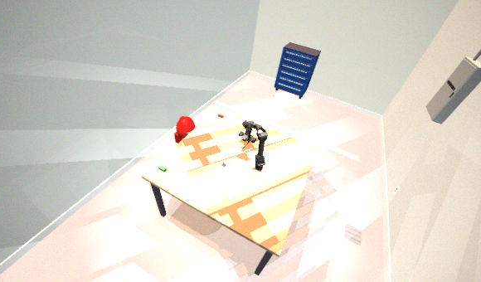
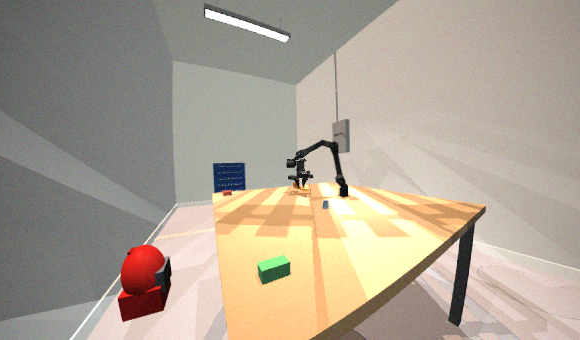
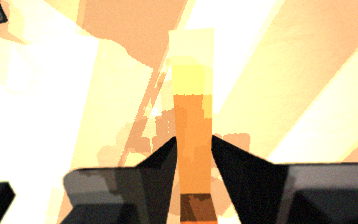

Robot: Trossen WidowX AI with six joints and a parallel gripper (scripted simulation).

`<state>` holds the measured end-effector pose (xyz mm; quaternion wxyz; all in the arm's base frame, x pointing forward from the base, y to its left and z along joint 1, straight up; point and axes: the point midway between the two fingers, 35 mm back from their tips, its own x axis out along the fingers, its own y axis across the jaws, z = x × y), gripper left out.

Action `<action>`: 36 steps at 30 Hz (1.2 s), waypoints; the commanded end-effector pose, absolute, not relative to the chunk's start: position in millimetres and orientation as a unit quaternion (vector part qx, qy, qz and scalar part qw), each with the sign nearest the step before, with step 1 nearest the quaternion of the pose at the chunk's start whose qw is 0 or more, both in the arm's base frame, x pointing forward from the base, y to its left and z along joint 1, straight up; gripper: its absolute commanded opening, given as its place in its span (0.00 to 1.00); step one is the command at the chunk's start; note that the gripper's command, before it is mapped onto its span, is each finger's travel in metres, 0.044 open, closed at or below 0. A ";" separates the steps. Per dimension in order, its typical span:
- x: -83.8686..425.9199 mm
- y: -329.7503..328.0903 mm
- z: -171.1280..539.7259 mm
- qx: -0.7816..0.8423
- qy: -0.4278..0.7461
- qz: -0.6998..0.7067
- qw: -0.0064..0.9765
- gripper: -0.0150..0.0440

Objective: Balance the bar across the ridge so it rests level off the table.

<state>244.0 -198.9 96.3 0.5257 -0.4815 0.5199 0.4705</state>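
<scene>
Wrist view: claw (image 1: 248,143) (image 2: 302,186) (image 3: 193,139) clenched on the long orange bar (image 3: 193,145), which lies between its fingertips, low over the worktop (image 1: 172,193) (image 2: 268,310). Ridge not made out. Best lift straight up, grip near mid-length, bar kept level.
</scene>
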 end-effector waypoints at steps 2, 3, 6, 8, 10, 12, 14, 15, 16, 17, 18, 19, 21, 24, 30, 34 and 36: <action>244.3 -200.1 113.1 -0.486 0.520 0.467 0.524 0.25; 244.1 -199.9 115.7 -0.486 0.520 0.467 0.524 0.25; 243.2 -199.3 123.4 -0.486 0.520 0.468 0.524 0.25; 242.6 -198.9 128.5 -0.486 0.521 0.468 0.524 0.25; 241.9 -198.3 133.6 -0.486 0.521 0.468 0.524 0.25; 241.1 -197.7 138.8 -0.486 0.521 0.468 0.523 0.25; 240.5 -197.3 142.1 -0.486 0.521 0.468 0.523 0.25; 240.4 -197.3 142.5 -0.486 0.521 0.468 0.523 0.25; 240.9 -196.9 142.5 -0.486 0.521 0.468 0.523 0.25; 242.1 -195.6 142.6 -0.485 0.521 0.468 0.524 0.25; 244.2 -193.6 142.6 -0.485 0.522 0.467 0.524 0.25; 246.7 -191.0 142.7 -0.484 0.522 0.466 0.525 0.25; 251.6 -185.9 142.9 -0.482 0.523 0.465 0.527 0.25; 258.8 -178.0 143.1 -0.480 0.525 0.463 0.529 0.25; 272.4 -161.3 143.5 -0.476 0.528 0.459 0.533 0.25; 280.8 -149.8 143.8 -0.473 0.530 0.456 0.536 0.25; 284.8 -143.9 144.0 -0.471 0.531 0.455 0.538 0.25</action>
